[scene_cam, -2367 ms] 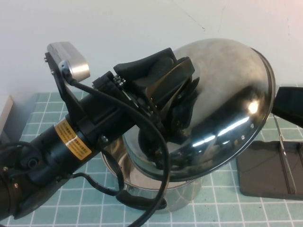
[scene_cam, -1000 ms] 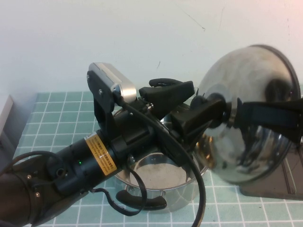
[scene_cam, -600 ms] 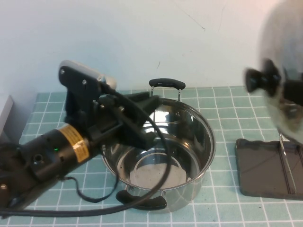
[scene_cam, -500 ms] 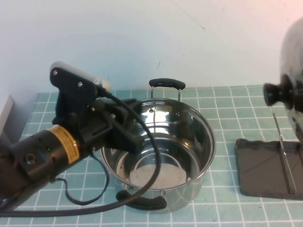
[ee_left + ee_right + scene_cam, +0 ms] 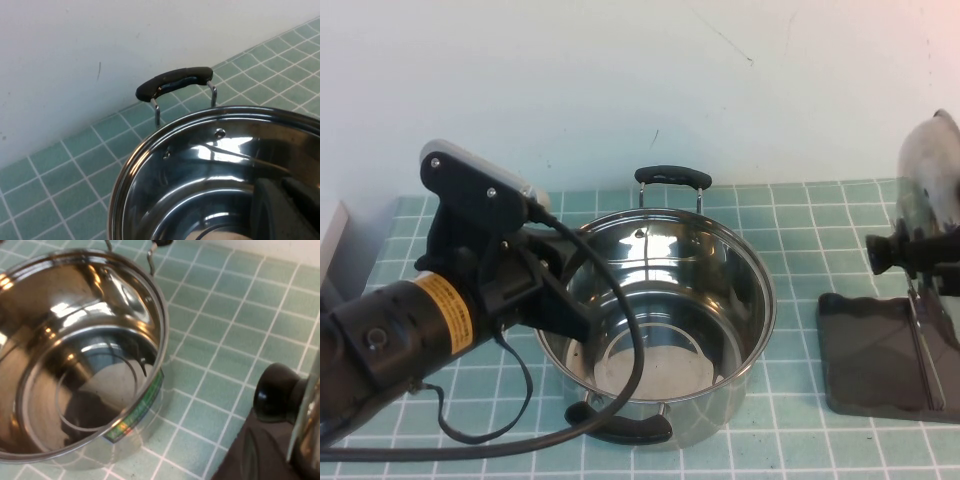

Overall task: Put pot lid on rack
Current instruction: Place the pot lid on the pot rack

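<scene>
The pot lid (image 5: 932,180) stands on edge at the far right, above the rack (image 5: 875,350), with its black knob (image 5: 882,254) pointing left. My right gripper (image 5: 932,262) is shut on the lid beside the knob. In the right wrist view, the knob (image 5: 272,390) and the lid's rim (image 5: 306,410) show next to my right gripper (image 5: 295,440). The rack's wire divider (image 5: 923,345) stands just below the lid. My left gripper (image 5: 582,322) is shut and empty at the left rim of the steel pot (image 5: 660,320); it also shows in the left wrist view (image 5: 286,192).
The open steel pot fills the table's middle, with black handles at the back (image 5: 672,177) and front (image 5: 620,428). In the left wrist view the pot's rim (image 5: 165,145) is close below. The left arm's cable (image 5: 620,380) loops over the pot's left side. The wall is close behind.
The lid passed from my left gripper to my right gripper. The right one carried it right and lowered it above the rack. My left arm drew back to the left of the pot.
</scene>
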Robot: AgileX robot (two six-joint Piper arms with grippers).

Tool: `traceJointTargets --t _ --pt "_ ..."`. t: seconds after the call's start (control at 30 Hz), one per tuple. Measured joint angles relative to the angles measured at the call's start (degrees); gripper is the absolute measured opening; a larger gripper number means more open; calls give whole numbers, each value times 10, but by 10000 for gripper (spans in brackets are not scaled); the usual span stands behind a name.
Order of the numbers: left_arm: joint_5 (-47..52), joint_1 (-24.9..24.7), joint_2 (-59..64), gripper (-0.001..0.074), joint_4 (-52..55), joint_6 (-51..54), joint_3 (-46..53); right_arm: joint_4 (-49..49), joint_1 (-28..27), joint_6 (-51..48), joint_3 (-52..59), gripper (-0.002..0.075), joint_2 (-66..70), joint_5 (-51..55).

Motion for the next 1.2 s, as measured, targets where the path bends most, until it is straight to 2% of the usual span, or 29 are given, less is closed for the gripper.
traceJointTargets --t 0.17,0.4,0.6,0.83,1.03,1.2 --pt "25 0 0 0 12 2 0 -1 0 0 1 126 20 -24" --pt "52 0 0 -1 20 2 0 -1 0 0 1 239 21 -31" --pt "75 0 -6 -1 22 2 0 -11 0 0 1 262 6 -19" --pt "145 0 -67 -1 42 5 7 -81 0 48 1 251 -105 18" --pt "170 0 -168 -1 45 5 72 -166 0 108 4 239 -238 25" --pt "228 0 -262 -1 45 -19 137 -176 0 111 34 159 -367 -22"
